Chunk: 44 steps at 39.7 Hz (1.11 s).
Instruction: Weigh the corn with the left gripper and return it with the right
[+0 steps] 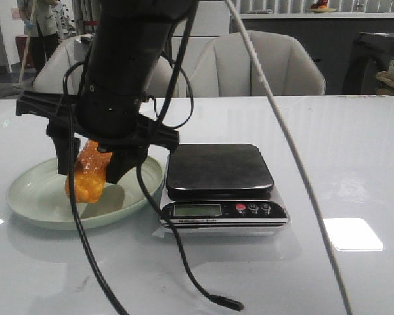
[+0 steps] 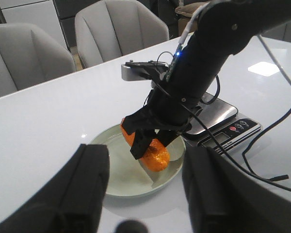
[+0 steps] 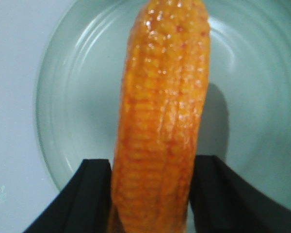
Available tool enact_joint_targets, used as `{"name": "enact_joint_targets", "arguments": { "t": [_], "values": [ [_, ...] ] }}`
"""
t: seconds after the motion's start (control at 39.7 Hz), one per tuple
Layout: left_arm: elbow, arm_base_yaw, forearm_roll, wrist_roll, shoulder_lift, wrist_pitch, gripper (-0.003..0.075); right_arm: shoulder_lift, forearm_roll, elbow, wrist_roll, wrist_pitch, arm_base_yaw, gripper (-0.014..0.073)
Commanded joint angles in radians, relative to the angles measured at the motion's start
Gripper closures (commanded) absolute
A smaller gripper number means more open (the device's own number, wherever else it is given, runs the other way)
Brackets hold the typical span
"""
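The corn (image 1: 85, 180) is an orange-yellow cob, held tilted over the pale green plate (image 1: 33, 197) with its lower end close to the plate floor. My right gripper (image 1: 92, 167) is shut on it, one black finger on each side. In the right wrist view the corn (image 3: 160, 107) fills the gap between the fingers (image 3: 94, 194) above the plate (image 3: 63, 97). My left gripper (image 2: 146, 165) is open and empty, back from the plate (image 2: 121, 182). It looks at the right gripper (image 2: 153, 145) holding the corn (image 2: 155, 155).
A black digital scale (image 1: 220, 170) with a bare platform stands right beside the plate; it also shows in the left wrist view (image 2: 218, 109). A loose black cable (image 1: 223, 302) and a white cable (image 1: 302, 177) hang over the white table. Grey chairs (image 1: 256, 65) stand behind.
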State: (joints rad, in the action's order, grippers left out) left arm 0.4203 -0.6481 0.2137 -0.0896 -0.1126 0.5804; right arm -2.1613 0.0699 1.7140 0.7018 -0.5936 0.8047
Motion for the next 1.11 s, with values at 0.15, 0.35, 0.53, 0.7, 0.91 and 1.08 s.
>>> {"name": "enact_joint_targets", "arguments": {
  "t": [0.15, 0.35, 0.53, 0.7, 0.91, 1.08],
  "values": [
    [0.023, 0.002, 0.007, -0.004, -0.011, -0.077, 0.0325, 0.051, 0.011, 0.074, -0.012, 0.058, -0.001, 0.0012],
    [0.023, 0.002, 0.007, -0.004, -0.011, -0.077, 0.0325, 0.063, -0.017, 0.158, -0.021, -0.067, -0.021, -0.0004],
    [0.023, 0.002, 0.007, -0.004, -0.011, -0.077, 0.0325, 0.145, -0.07, 0.185, -0.137, -0.216, -0.045, -0.0004],
    [0.023, 0.002, 0.007, -0.004, -0.011, -0.077, 0.0325, 0.252, -0.106, 0.183, -0.31, -0.391, -0.08, -0.0004],
    [0.023, 0.002, 0.007, -0.004, -0.011, -0.087, 0.0325, 0.397, -0.227, 0.113, -0.355, -0.474, -0.138, -0.0004],
    [0.023, 0.002, 0.007, -0.004, -0.011, -0.087, 0.0325, 0.551, -0.248, -0.049, -0.388, -0.461, -0.219, -0.0004]
  ]
}}
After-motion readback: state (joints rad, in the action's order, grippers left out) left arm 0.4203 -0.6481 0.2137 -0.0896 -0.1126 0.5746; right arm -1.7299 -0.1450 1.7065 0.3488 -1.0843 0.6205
